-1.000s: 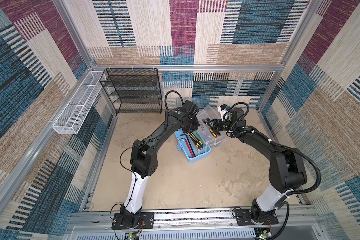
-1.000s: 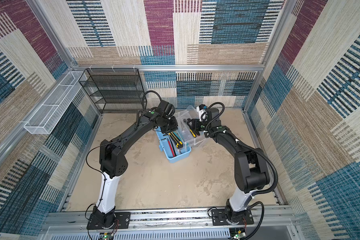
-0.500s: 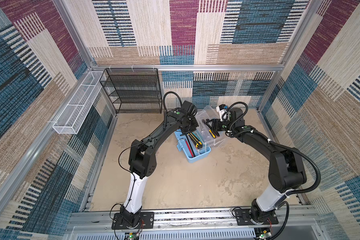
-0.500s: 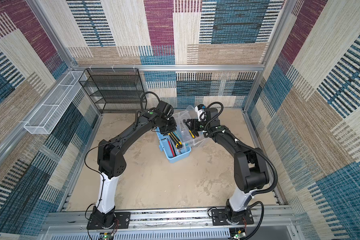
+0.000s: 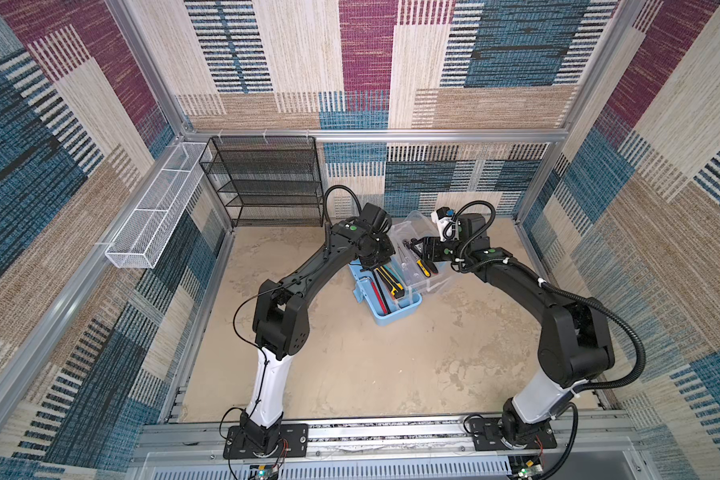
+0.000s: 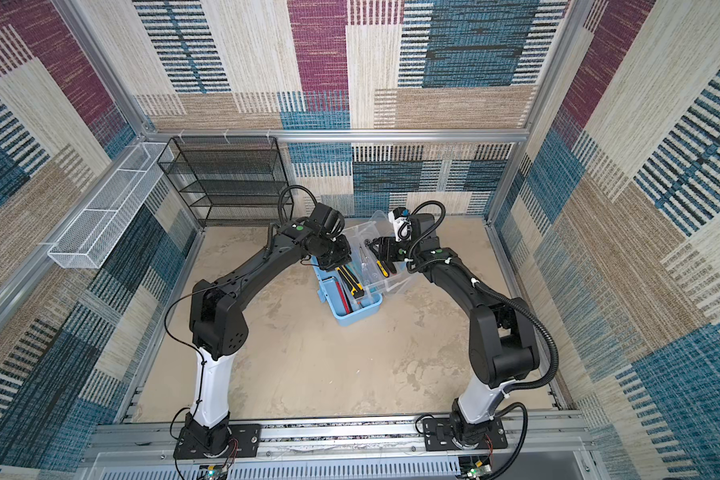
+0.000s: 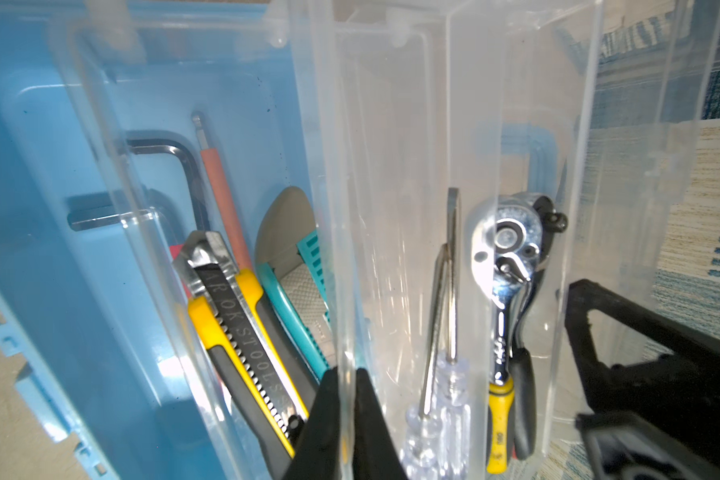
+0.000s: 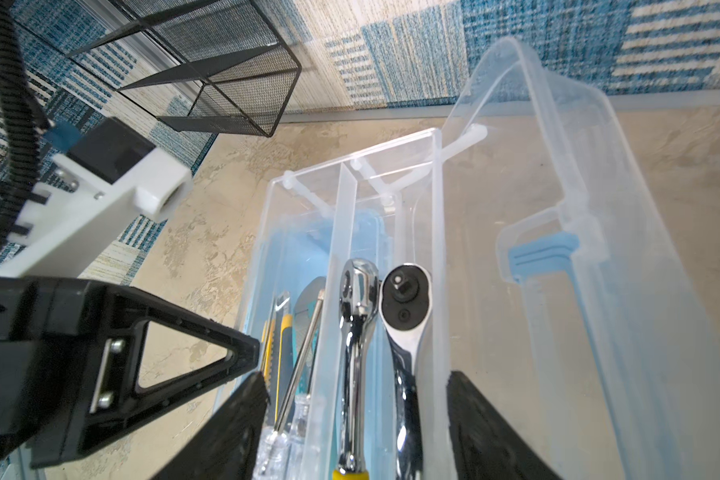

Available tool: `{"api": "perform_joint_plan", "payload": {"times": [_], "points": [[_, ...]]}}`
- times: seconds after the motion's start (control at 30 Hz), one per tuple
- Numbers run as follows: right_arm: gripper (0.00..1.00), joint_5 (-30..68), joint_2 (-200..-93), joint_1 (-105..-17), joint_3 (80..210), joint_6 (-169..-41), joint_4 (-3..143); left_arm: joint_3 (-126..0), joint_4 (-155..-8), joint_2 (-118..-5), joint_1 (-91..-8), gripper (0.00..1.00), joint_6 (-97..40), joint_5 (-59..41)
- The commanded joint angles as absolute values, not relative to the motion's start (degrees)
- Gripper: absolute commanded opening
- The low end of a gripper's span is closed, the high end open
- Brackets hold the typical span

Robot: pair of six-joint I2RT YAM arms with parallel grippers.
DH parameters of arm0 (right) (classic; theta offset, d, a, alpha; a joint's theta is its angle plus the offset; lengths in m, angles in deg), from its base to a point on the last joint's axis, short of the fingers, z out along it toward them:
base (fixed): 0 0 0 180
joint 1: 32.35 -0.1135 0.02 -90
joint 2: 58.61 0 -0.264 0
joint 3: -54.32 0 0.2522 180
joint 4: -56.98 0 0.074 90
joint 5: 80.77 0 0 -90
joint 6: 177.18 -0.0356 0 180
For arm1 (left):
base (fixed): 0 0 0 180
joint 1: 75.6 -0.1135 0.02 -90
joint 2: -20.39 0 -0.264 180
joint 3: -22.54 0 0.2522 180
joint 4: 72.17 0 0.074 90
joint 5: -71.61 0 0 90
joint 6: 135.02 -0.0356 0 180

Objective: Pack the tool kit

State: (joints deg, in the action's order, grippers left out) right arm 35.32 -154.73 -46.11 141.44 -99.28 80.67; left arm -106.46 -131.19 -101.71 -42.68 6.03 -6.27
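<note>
— Containers, contents?
— One light blue toolbox point(image 5: 391, 318) point(image 6: 350, 318), open, on the table point(image 5: 350, 374), back of centre, between both arms. Inside: yellow utility knife point(image 7: 242, 332), teal knife point(image 7: 296, 291), hex key point(image 7: 175, 158), orange-shafted driver point(image 7: 223, 195). Above it, toward the right arm, a clear tray point(image 5: 410, 266) point(image 7: 391, 166) holding two ratchets point(image 8: 356, 316) and clear-handled screwdrivers point(image 7: 441, 407). Behind that, the clear lid point(image 8: 578, 166), swung back.
— Tools?
— On the left tool point(image 7: 347, 374): clenched on a tray wall. On the right tool point(image 8: 354, 376): released, jaws wide, astride the tray end over the ratchet handles; contact with the walls cannot be told.
— Surface, room?
— Beige mottled table. Black mesh rack point(image 5: 267, 183) at back left, white mesh basket point(image 5: 154, 216) along the left wall. Carpet-patterned panels point(image 5: 350, 62) all round.
</note>
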Motion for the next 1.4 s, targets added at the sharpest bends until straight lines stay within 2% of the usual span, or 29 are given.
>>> {"api": "perform_joint_plan", "payload": {"times": [0.0,0.23,0.47,0.63,1.1,1.37], "points": [[0.72,34.6,-152.9,-46.1,143.4,-97.3,79.4,-105.0,-141.7,-102.0,-42.8,0.03,4.8,-8.4],[0.78,33.8,-149.9,-46.1,145.7,-96.4,81.3,-103.8,-141.7,-101.4,-43.1,0.02,5.0,-8.6],[0.86,28.8,-147.7,-46.0,145.1,-93.8,82.0,-103.5,-141.6,-100.7,-43.2,0.03,4.8,-8.9],[0.85,31.8,-148.7,-46.0,144.1,-93.6,81.9,-102.7,-141.7,-99.4,-43.4,0.05,4.8,-9.3],[0.81,38.3,-150.3,-46.0,141.0,-93.1,80.9,-94.3,-141.7,-93.5,-43.5,0.21,4.8,-11.3],[0.81,38.6,-151.3,-46.0,139.9,-92.9,81.7,-88.5,-141.5,-90.8,-43.5,0.21,5.4,-11.8]]}}
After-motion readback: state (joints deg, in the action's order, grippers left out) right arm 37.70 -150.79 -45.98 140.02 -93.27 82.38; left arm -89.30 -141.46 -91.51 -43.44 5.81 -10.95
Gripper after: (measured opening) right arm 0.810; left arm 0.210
